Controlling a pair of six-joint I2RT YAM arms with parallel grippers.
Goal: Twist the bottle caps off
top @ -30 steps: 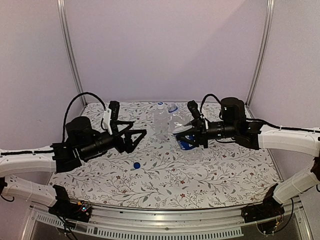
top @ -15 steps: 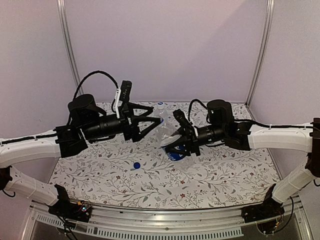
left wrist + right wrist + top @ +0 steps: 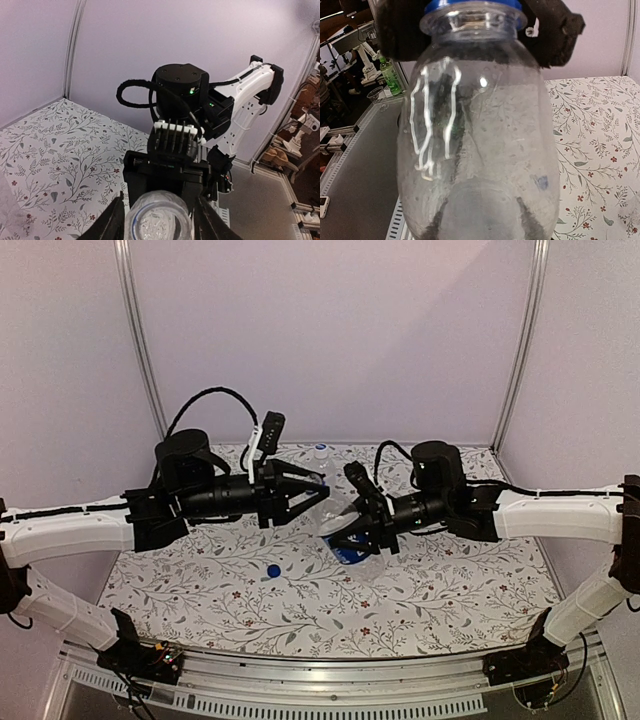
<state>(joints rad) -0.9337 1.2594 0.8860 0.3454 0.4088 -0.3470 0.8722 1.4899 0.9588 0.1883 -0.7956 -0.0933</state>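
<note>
My right gripper (image 3: 352, 525) is shut on the body of the labelled bottle (image 3: 352, 553), holding it tilted above the table with its top toward my left arm. The clear body fills the right wrist view (image 3: 480, 140), and my right fingers (image 3: 432, 225) show darkly through it. My left gripper (image 3: 322, 495) meets the bottle end-on. Its fingers (image 3: 114, 222) press either side of the round whitish cap with a blue ring (image 3: 157, 220), whose blue edge (image 3: 470, 6) also shows. A solid blue cap (image 3: 273, 570) lies loose on the table.
The plain bottle (image 3: 320, 453) stands at the back of the table, mostly hidden behind my left gripper. The floral tabletop (image 3: 450, 580) is bounded by white walls and metal corner posts (image 3: 140, 340). Both arms meet above the table's middle.
My left arm swung right to the bottle's top and its jaws closed from wide open onto it. My right arm carried the bottle left and tilted it toward the left gripper.
</note>
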